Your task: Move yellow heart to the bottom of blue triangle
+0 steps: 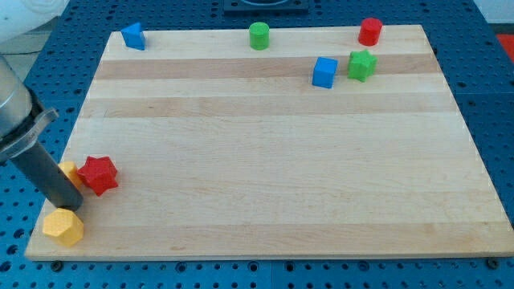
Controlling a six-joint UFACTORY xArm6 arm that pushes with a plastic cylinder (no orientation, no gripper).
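Observation:
The blue triangle point(133, 36) sits at the board's top left corner. A yellow block point(71, 170) lies at the left edge, touching the left side of a red star point(98, 175). My rod hides most of it, so I cannot make out its shape. A second yellow block point(63, 227), roughly hexagonal, sits at the bottom left corner. My tip point(75, 206) is down on the board between the two yellow blocks, just below and left of the red star.
A green cylinder point(259, 36) and a red cylinder point(369, 31) stand along the top edge. A blue cube point(324, 72) and a green star point(361, 65) sit side by side at the upper right. The board's left edge point(56, 185) is close to my tip.

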